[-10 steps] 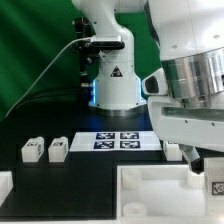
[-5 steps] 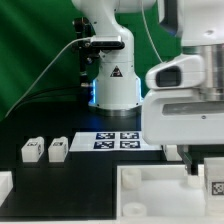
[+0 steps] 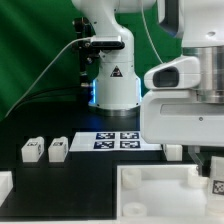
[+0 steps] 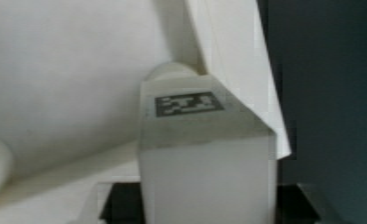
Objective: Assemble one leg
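— So, what has changed?

— Mostly the wrist. A second ago the arm's round grey flange faces the camera at a tilt. Half a second ago the hand is turned square-on. Now it sits almost the same, only a hair further toward the exterior view's left. The swing looks finished.

— And the leg?

— The leg [image 3: 216, 186] stands at the panel's [image 3: 150, 190] corner, at the exterior view's far right. Its tag has tilted and shifted slightly right since the earlier pictures, so it has budged.

— Is the gripper on it?

— The gripper [image 3: 203, 170] hangs right at it. In the wrist view the leg [image 4: 201, 150] fills the middle, tag facing the camera, with the panel [image 4: 73, 110] close behind. The fingers show on both sides of it, so I can tell they are pinching it.

— What does that mean for the job?

— I judge the lining-up is over and the fine work at that corner begins, perhaps twisting the leg home. Whether it is seated, I cannot tell.
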Robot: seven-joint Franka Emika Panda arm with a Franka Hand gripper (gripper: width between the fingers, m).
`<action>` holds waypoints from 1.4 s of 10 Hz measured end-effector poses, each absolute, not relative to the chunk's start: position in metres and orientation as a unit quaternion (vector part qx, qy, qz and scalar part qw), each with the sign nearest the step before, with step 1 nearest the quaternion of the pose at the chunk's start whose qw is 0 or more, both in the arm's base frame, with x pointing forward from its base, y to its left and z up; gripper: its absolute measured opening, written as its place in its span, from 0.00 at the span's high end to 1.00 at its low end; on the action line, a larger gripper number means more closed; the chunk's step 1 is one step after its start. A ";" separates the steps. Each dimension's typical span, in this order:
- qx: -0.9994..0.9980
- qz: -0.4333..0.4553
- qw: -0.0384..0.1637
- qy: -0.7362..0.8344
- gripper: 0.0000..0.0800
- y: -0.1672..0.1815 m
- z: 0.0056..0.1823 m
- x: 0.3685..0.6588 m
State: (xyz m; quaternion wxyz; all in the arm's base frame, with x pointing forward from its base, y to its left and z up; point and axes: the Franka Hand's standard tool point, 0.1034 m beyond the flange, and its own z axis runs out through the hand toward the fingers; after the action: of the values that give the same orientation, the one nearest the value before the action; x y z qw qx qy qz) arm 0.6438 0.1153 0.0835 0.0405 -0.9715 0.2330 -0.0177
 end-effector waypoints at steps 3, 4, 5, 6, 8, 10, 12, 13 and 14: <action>-0.886 -0.002 0.054 0.461 0.63 0.105 0.082 0.641; -0.840 0.008 0.064 0.539 0.63 0.104 0.081 0.639; -0.788 0.018 0.075 0.611 0.63 0.103 0.080 0.635; -0.730 0.036 0.082 0.677 0.63 0.103 0.080 0.634; -0.677 0.050 0.087 0.729 0.63 0.103 0.079 0.633; -0.703 0.046 0.088 0.704 0.53 0.104 0.079 0.633; -0.784 0.028 0.097 0.612 0.29 0.105 0.080 0.636; -0.833 0.028 0.096 0.544 0.22 0.109 0.081 0.635; -0.894 0.025 0.089 0.439 0.20 0.113 0.081 0.633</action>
State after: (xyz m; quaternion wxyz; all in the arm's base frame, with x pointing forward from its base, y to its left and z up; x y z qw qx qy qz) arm 0.6328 0.1125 0.0807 0.0890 -0.8935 0.4394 0.0245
